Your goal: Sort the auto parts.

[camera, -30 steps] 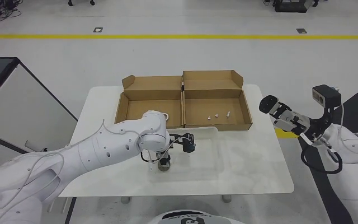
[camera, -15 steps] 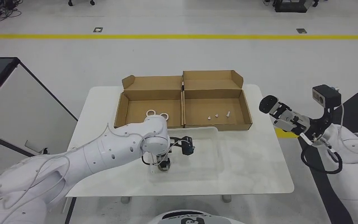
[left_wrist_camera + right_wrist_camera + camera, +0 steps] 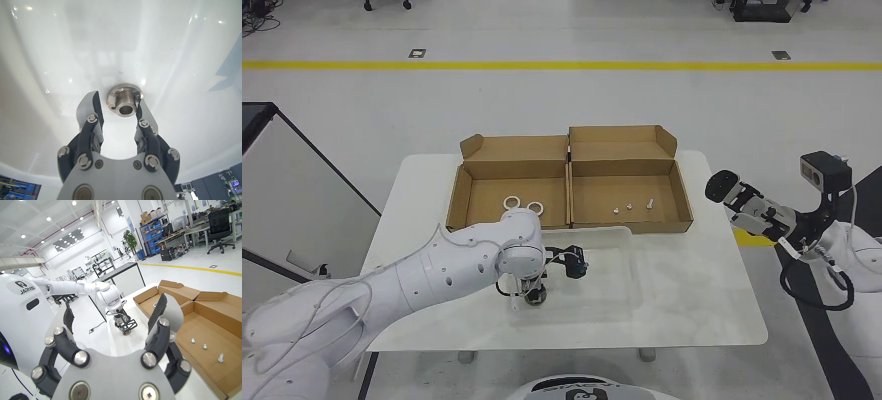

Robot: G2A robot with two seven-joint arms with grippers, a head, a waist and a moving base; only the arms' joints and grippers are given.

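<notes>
The flanged metal hub [image 3: 123,103] sits flange-down on the floor of the white tray [image 3: 602,280]. Its short barrel and open bore point straight up, so its axis is upright and lines up with the wrist above it. The left gripper [image 3: 117,99] hangs directly over the hub with its fingers part-open and holding nothing. They straddle the barrel unevenly: one ribbed pad [image 3: 138,111] is touching the barrel's side or just beside it, while the other pad [image 3: 98,106] stands clearly apart on the opposite side. In my judgement the coming squeeze turns on that offset, since closing from here could nudge the hub sideways across the slick floor before both pads bear on it. The left arm is much the nearer. The right gripper [image 3: 720,187] is held off the table's [image 3: 712,300] right side, well apart from the tray, with its fingers spread wide and empty. There is one hub in the tray. Behind the tray stand two open cardboard boxes side by side. The left box [image 3: 510,180] holds two pale rings [image 3: 512,202] lying near each other. The right box [image 3: 627,185] holds three small bolts [image 3: 630,206] in a loose row. From its shape, the hub matches neither group, so I cannot tell which box it belongs in.
</notes>
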